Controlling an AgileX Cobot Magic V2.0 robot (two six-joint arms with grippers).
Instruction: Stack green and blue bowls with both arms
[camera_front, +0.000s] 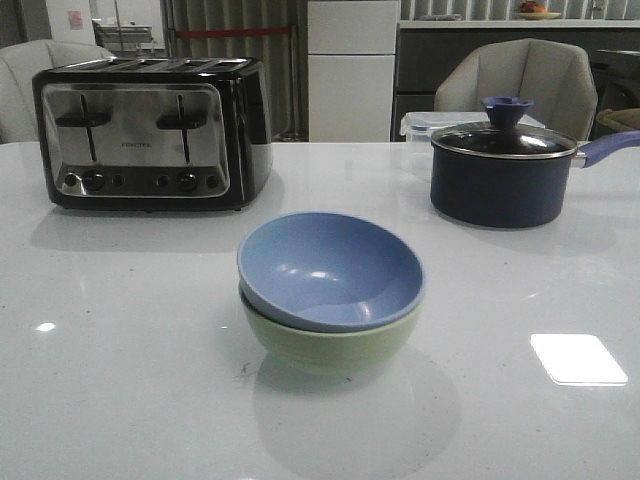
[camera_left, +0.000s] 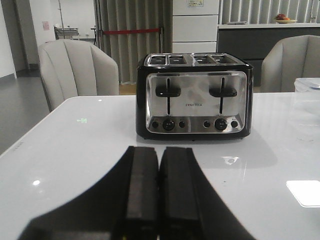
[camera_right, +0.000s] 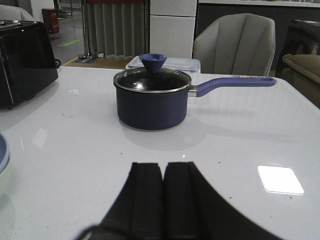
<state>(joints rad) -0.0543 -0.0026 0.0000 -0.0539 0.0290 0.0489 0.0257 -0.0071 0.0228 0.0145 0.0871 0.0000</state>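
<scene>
Center frame on the white counter (camera_front: 120, 380), the dusty light blue matte bowl (camera_front: 330, 268) sits nested in the pale sage green bowl (camera_front: 335, 345); my left fingers (camera_left: 158, 190) and right fingers (camera_right: 163, 200) are pressed together, empty.

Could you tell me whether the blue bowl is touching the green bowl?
Touching. The front view shows the blue bowl nested inside the green bowl, slightly tilted, with its underside resting on the green rim.
</scene>
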